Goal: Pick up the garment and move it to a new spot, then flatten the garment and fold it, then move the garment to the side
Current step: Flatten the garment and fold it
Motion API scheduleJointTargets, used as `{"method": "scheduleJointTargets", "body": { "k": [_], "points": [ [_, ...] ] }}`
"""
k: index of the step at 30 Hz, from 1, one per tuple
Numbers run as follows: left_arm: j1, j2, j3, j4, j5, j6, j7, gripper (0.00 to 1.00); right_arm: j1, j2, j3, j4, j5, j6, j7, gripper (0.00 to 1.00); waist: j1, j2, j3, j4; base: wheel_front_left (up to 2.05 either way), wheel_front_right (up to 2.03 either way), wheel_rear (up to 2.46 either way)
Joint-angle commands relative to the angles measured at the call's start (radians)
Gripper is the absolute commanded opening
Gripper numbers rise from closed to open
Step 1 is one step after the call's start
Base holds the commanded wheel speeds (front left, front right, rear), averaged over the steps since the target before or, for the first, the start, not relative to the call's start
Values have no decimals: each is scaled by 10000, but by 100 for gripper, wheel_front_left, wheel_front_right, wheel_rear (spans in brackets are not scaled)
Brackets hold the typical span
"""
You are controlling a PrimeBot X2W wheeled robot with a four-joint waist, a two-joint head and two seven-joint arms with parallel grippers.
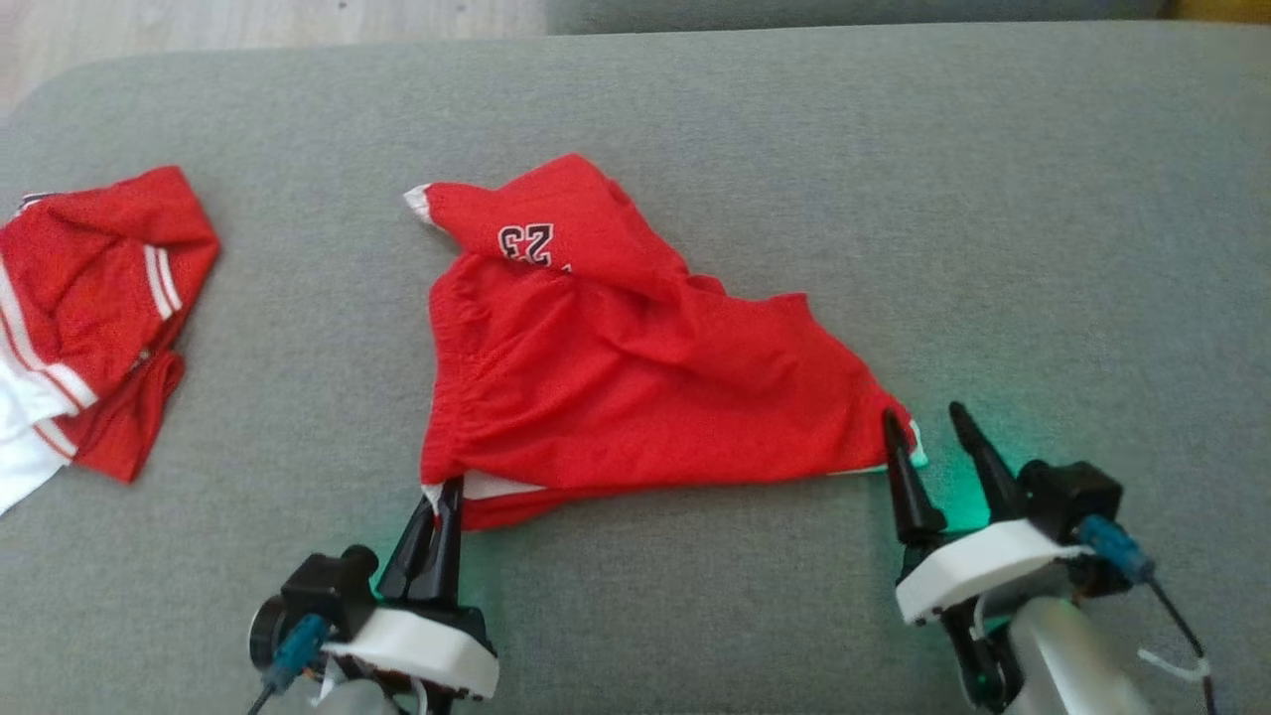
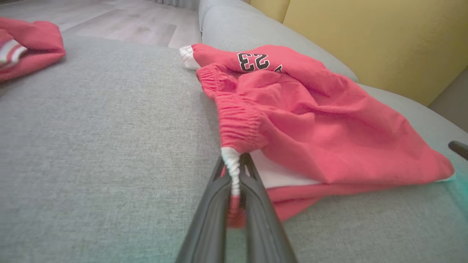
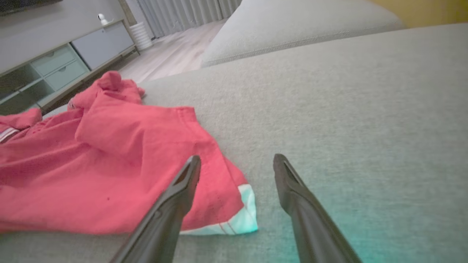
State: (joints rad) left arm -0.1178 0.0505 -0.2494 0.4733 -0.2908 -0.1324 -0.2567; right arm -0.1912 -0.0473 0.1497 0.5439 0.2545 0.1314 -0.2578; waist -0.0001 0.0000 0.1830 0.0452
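Head view, with both wrist views. You are looking at a grey woven upholstered seat (image 1: 794, 129) that spans the frame. The garment (image 1: 635, 377), a bright red mesh piece with a gathered elastic edge, white trim and a black "23", lies crumpled and partly spread at the seat's middle, near its front edge.

Left gripper (image 1: 449, 489): note in the left wrist view that its two dark fingers are closed together on the white-tipped end of the garment's (image 2: 310, 128) elastic edge, at the left gripper (image 2: 234, 162) tip.

Right gripper (image 1: 923, 422): its fingers stand apart at the garment's white-trimmed corner. In the right wrist view one finger of the right gripper (image 3: 237, 160) overlies that corner of the garment (image 3: 109, 164) and the other is over bare seat; you cannot tell whether either touches. Green light tints the fabric beside both grippers.

A second red garment with white striped panels (image 1: 89, 298) lies bunched well apart at the seat's left end.

Room: pale wood-plank floor (image 2: 128, 25), mustard-yellow back cushion (image 2: 365, 44), grey low cabinet with drawers (image 3: 65, 54), grey pleated curtains (image 3: 190, 12)
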Motion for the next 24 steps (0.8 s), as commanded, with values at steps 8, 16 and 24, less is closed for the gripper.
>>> {"method": "scheduleJointTargets", "body": {
  "k": [8,16,24],
  "points": [
    [-427,15,127,-333,80,18,-51,0,-24,-30,403,387,-325,-7,-40,100,1,0,34,59,0,0,0],
    [-408,5,182,-311,70,18,-51,0,84,-30,826,853,-353,-7,-40,100,1,0,101,5,0,0,0],
    [-522,3,147,-241,139,18,-51,0,-636,-30,1327,2209,329,-7,-40,0,1,0,178,228,0,0,0]
  ]
}}
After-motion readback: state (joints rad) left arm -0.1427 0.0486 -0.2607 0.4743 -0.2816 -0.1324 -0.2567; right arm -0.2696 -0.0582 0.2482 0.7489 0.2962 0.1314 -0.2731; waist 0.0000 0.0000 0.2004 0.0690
